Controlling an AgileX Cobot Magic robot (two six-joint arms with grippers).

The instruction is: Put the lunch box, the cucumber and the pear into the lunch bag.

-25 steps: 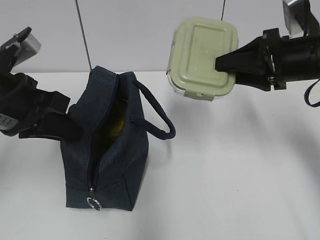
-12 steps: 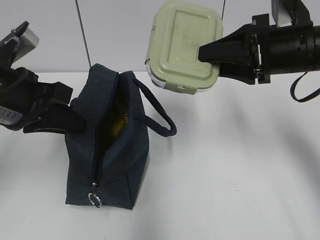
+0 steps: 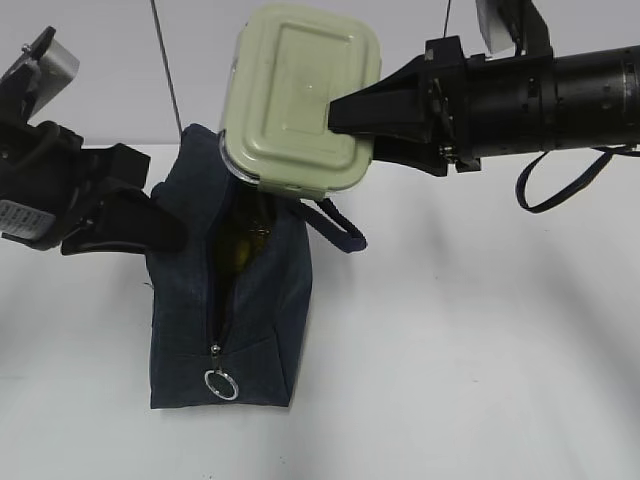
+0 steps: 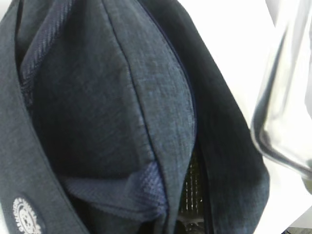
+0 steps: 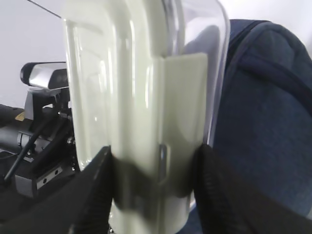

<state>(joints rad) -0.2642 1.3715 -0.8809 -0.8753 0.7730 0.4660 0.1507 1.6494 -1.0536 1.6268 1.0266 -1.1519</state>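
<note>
The lunch box (image 3: 298,95), with a sage-green lid over a clear base, hangs tilted over the open top of the navy lunch bag (image 3: 255,320). My right gripper (image 3: 352,118) is shut on the box's right end. In the right wrist view its fingers (image 5: 97,190) clamp the lunch box (image 5: 141,97) from both sides, with the bag (image 5: 265,122) behind. My left gripper (image 3: 165,228) is shut on the bag's left flap. In the left wrist view a ribbed pad (image 4: 192,195) presses the bag fabric (image 4: 97,97). A dim yellow-green patch (image 3: 243,245) shows inside the opening. I cannot tell pear from cucumber there.
The bag's loop handle (image 3: 340,228) sticks out to the right under the box. The silver ring pull (image 3: 221,384) hangs at the bag's near end. The bag stands on a white table (image 3: 470,330). A strap (image 3: 560,185) dangles below the right arm.
My right gripper has carried the lunch box left and nearer, from beside the bag to over its opening. The bag has shifted slightly right in my left gripper's hold.
</note>
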